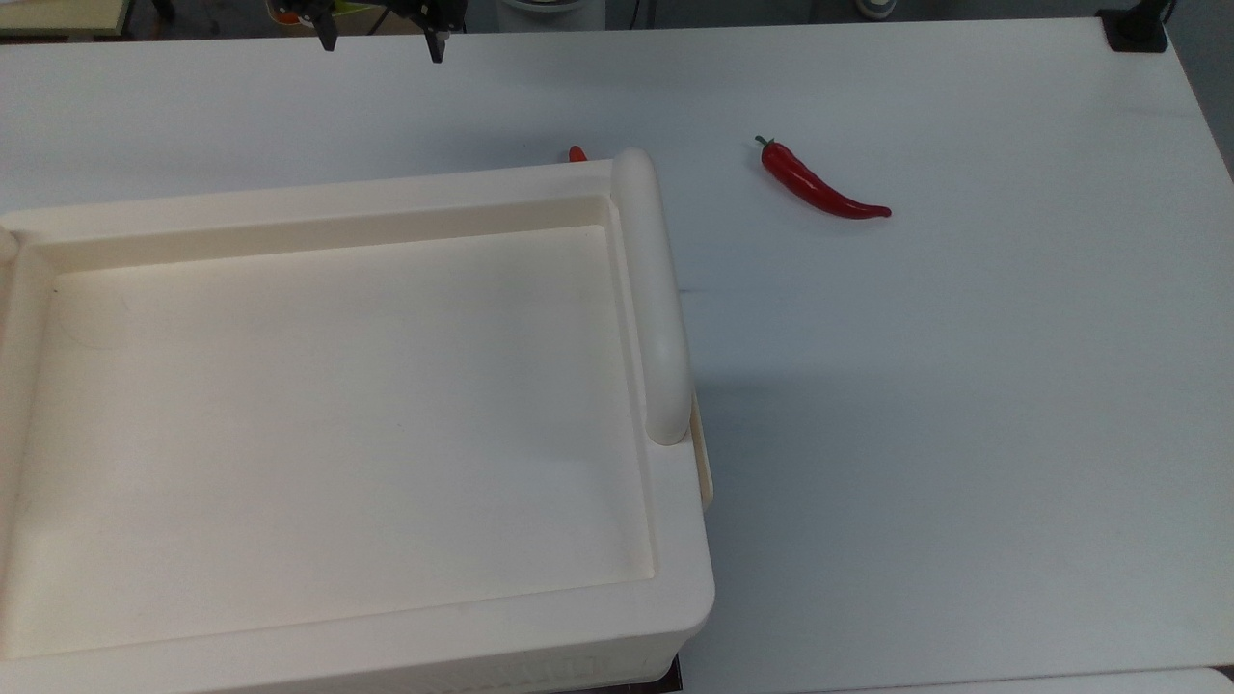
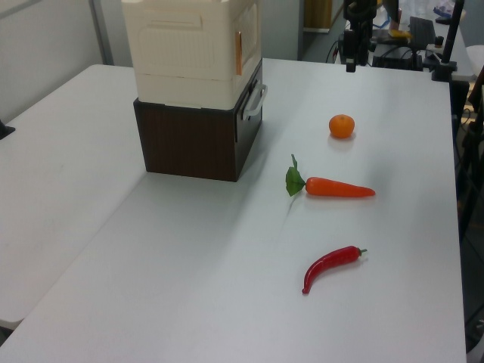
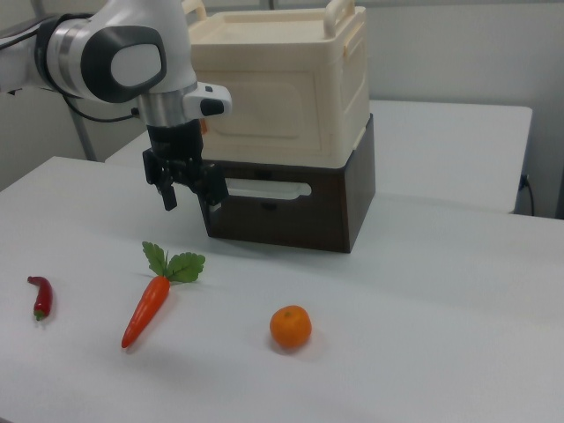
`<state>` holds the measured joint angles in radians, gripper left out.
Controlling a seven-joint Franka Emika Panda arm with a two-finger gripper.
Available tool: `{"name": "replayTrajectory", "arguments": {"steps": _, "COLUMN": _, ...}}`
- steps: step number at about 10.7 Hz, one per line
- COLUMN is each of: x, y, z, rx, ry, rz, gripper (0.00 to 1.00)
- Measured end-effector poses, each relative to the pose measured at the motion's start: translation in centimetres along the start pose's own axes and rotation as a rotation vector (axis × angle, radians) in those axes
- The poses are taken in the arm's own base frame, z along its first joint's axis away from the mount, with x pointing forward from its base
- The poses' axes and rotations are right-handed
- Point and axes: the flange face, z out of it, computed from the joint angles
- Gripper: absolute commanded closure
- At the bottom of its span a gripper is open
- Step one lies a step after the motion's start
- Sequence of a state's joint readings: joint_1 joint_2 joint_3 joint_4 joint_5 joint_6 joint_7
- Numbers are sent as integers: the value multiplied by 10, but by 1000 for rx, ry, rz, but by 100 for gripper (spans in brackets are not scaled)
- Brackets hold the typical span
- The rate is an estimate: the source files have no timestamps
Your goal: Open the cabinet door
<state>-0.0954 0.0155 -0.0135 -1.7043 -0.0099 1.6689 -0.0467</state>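
The cabinet point(image 1: 328, 405) is a big cream box with a recessed top and a thick rounded bar point(image 1: 654, 299) along one edge. In the right view the cabinet point(image 3: 348, 79) stands on a dark brown base, and the cabinet door point(image 3: 264, 110) is a rounded panel lying flat in its front face. My gripper point(image 3: 189, 196) hangs open in front of the base, toward the right view's left and lower than the door, holding nothing. In the top view the gripper point(image 1: 383, 43) sits at the far table edge, well apart from the cabinet. The gripper point(image 2: 352, 62) also shows in the left view.
On the white table point(image 1: 964, 386) in front of the cabinet lie a carrot point(image 3: 145, 308), an orange point(image 3: 290, 326) and a red chili point(image 1: 819, 185). The brown base point(image 3: 291, 216) has a drawer with a pale handle point(image 3: 264, 189).
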Motion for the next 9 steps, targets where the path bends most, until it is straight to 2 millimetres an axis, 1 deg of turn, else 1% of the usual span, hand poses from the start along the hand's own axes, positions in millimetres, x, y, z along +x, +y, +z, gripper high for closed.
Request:
{"name": "replayTrajectory", "arguments": {"steps": 1, "x": 2, "y": 0, "z": 4, "rx": 0, "ry": -8, "rz": 0, "gripper": 0}}
{"name": "replayTrajectory", "arguments": {"steps": 3, "x": 9, "y": 5, "z": 3, "rx": -37, "ry": -4, "rz": -1, "gripper": 0}}
{"name": "replayTrajectory", "arguments": {"steps": 5, "x": 15, "y": 6, "z": 7, "rx": -39, "ry": -8, "rz": -2, "gripper": 0}}
{"name": "replayTrajectory", "arguments": {"steps": 9, "x": 16, "y": 4, "z": 6, "rx": -39, "ry": -4, "rz": -4, "gripper": 0}}
